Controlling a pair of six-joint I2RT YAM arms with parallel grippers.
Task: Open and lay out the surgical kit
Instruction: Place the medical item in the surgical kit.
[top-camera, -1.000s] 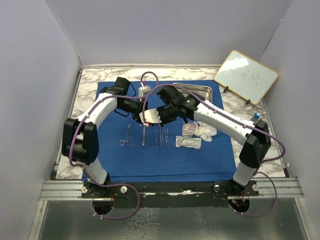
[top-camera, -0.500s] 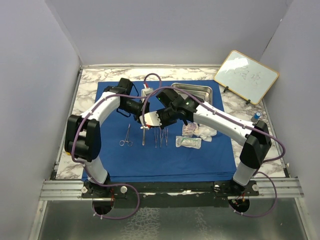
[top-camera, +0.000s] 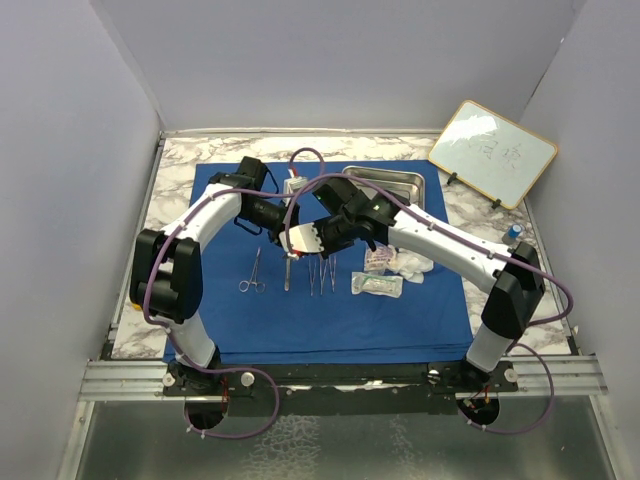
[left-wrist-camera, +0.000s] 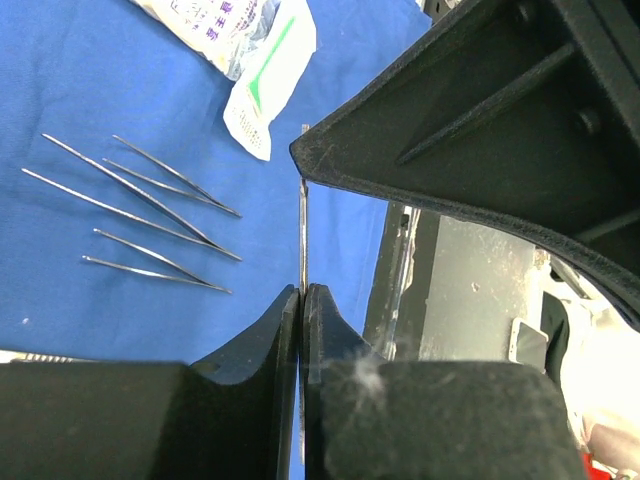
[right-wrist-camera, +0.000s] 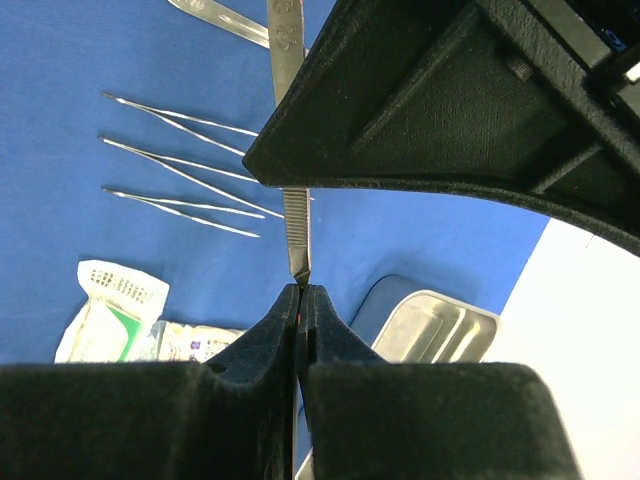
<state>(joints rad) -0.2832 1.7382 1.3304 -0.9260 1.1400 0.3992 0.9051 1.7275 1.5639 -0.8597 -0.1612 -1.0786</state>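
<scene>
Can't really see the grip from overhead. The two arms are crowding each other over the middle of the blue cloth (top-camera: 330, 320), and something white with a bit of red is sitting between them that I can't make out.

The wrist cams are helping. The left gripper (left-wrist-camera: 301, 295) is pressing its fingers together on a thin steel edge. The right gripper (right-wrist-camera: 300, 292) is pinching the tip of a flat steel instrument (right-wrist-camera: 294, 225) with a ridged grip. It's looking like the same piece, but each gripper's body is blocking the middle.

The steel tray (top-camera: 410, 172) is sitting at 1 o'clock on the cloth, partly hidden by the right arm.

Counting:
- three tweezers (top-camera: 322, 272)
- one ring-handled tool (top-camera: 252, 273)
- one straight tool (top-camera: 288, 272)
- two clear packets (top-camera: 377, 284)
- one gauze wad (top-camera: 412, 263)

The tools are lying toward 6 from the grippers, the packets and gauze at 3. The whiteboard (top-camera: 492, 152) is leaning at 1 o'clock.
</scene>
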